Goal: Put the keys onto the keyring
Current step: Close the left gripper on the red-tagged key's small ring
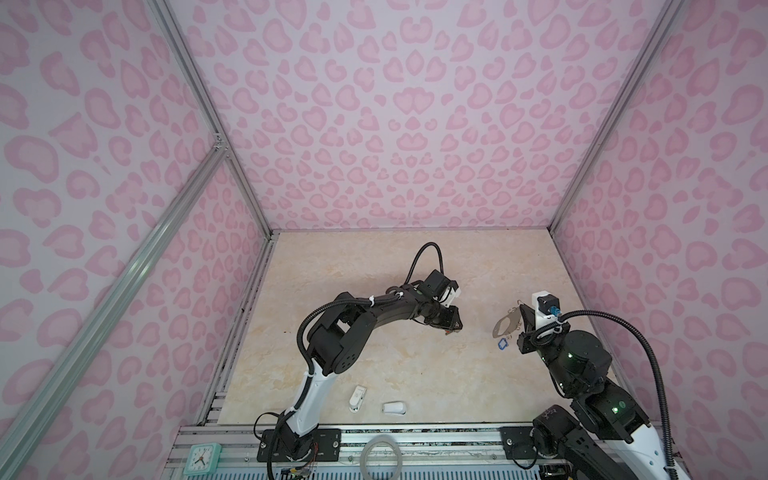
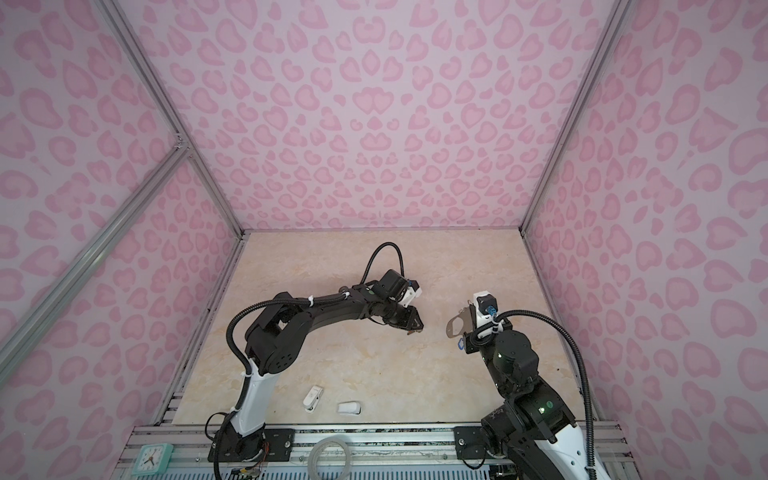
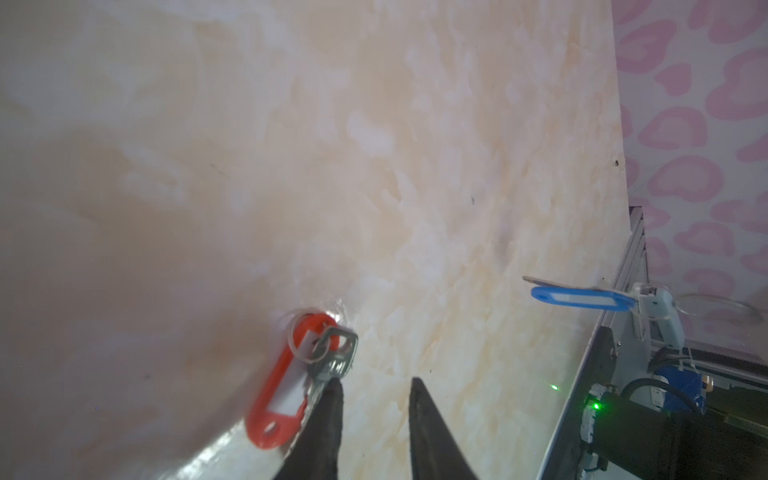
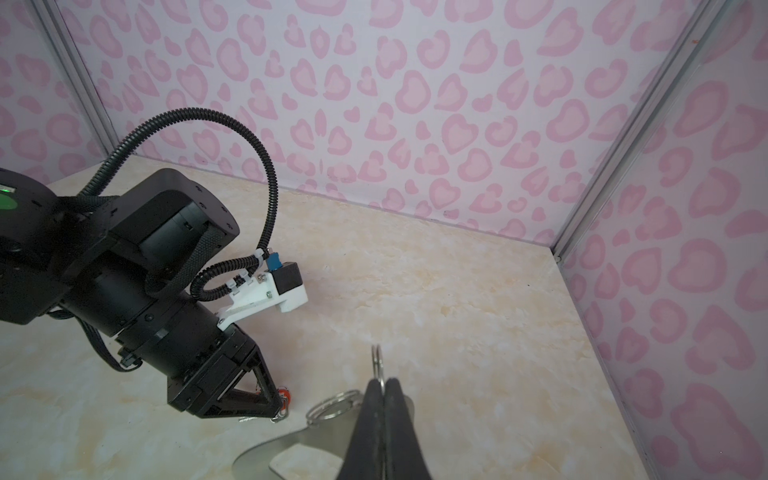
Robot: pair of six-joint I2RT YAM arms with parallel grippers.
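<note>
Right gripper clamps keyring; red-orange key touches one finger of parted left gripper.

The enclosure walls carry pink heart-like leopard spots on pale lilac. The marbled tabletop is cream with faint orange veining. The red-orange oblong plastic key tag and the blue oblong plastic key tag each have a white label window. The thin metal keyring plate is plain grey. Two small plastic pieces are white, and the small square clock is mint green.
</note>
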